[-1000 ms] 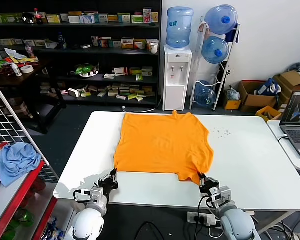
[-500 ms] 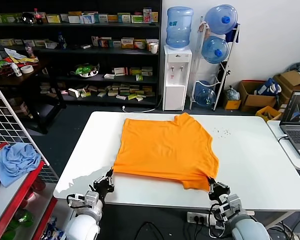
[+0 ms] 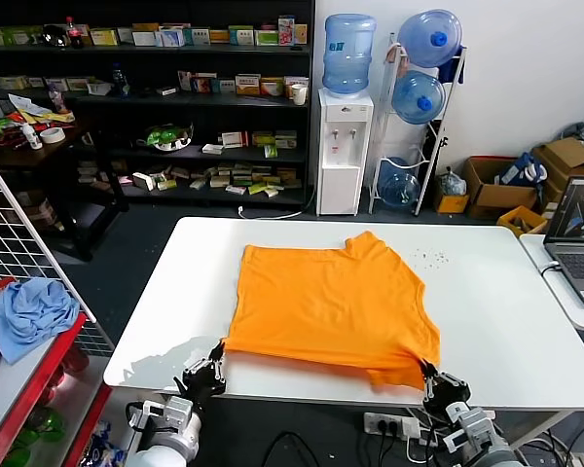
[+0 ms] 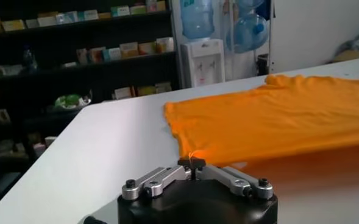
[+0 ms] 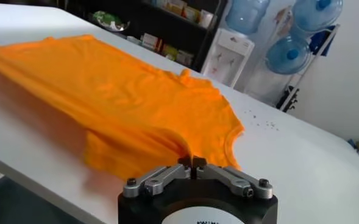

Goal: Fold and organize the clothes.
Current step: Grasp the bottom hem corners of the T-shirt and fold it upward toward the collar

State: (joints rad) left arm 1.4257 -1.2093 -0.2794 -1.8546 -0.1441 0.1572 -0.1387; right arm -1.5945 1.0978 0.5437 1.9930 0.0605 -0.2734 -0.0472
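Head view is showing both arms drawing the T-shirt (image 3: 333,309) toward the near edge of the table (image 3: 506,302). Compared with a second ago, the cloth is sitting closer to the robot: its far hem is no longer touching the table's 12 o'clock edge, and a bare white strip is now lying beyond it. The shirt is also skewing, with its 5 o'clock corner dragged out farther than the 7 o'clock one, so the outline is looking like a tilted quadrilateral rather than a square.

The left gripper (image 3: 207,371) is sitting at the shirt's 7 o'clock corner, at the table's near edge, jaws pinched tight on a bit of orange hem; the left wrist view is showing that scrap between the closed tips (image 4: 192,161). The right gripper (image 3: 440,384) is at the 5 o'clock corner, jaws likewise clamped on the fabric (image 5: 191,161), which is lifting slightly off the table there.

My reading: this pull is spreading and positioning the shirt for a first fold, so the folding proper is not yet started. The uneven drag may need squaring up.
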